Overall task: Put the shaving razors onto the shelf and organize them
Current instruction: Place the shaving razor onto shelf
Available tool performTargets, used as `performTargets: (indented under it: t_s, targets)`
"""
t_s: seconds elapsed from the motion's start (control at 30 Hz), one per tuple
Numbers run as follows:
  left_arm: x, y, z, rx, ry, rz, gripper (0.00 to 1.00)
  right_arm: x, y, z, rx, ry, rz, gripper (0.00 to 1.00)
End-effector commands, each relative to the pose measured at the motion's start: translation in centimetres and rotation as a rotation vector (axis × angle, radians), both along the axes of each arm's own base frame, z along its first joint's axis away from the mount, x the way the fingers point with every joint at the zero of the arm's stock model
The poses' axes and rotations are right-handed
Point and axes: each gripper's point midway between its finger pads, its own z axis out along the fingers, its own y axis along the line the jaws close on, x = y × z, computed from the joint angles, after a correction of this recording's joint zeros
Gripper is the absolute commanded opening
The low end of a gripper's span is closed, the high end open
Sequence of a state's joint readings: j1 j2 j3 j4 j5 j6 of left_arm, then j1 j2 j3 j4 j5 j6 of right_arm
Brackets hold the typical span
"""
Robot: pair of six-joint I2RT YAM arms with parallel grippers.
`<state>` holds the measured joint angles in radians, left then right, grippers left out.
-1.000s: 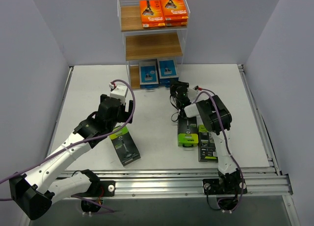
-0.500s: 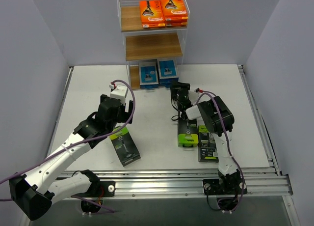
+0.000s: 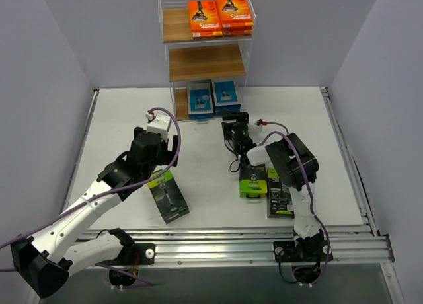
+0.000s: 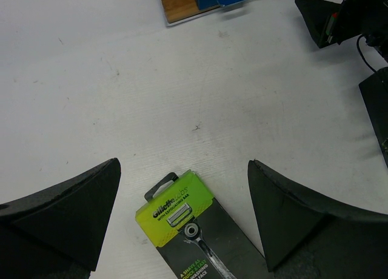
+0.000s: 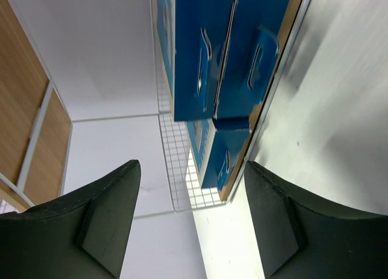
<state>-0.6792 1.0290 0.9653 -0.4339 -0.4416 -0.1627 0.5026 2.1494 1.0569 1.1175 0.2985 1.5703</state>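
Top external: shelf (image 3: 173, 53) stands at the far edge of the tabletop (image 3: 119, 112). Orange packs (image 3: 220, 14) sit on its railed top tier, blue packs (image 3: 213, 97) flat on the bottom board. Three razor packs are not yet shelved. One black-and-lime pack (image 3: 168, 195) lies flat under the left gripper (image 3: 156, 160). Two more black-and-lime packs (image 3: 264, 186) lie side by side under the right arm. Right gripper (image 3: 234, 122) points at the bottom tier, holding nothing.

Left wrist: left gripper fingers spread wide, nothing between them but bare tabletop. The lime top and hang tab (image 4: 161, 185) of the black-and-lime pack lie just below the gap, not touched.

Right wrist: right gripper fingers apart and free. Blue packs fill the view just ahead, on the board edge.

Handling judgement: the pack looks like thin card with a clear blister, so light, fairly stiff and probably slick-faced. Lying flat, it offers only low edges. Best hold is across the narrow width at mid-length, pinching both long edges. Avoid the hang tab, which would likely bend.
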Motion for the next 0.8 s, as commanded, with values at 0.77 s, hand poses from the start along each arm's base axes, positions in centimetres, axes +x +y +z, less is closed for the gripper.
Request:
performTargets:
  t_s: [0.77]
  targets:
    - [0.1,0.0,3.1,-0.044,-0.082,-0.007,0.95,4.0,6.0,-0.5,-0.064,-0.002,0.055,0.65]
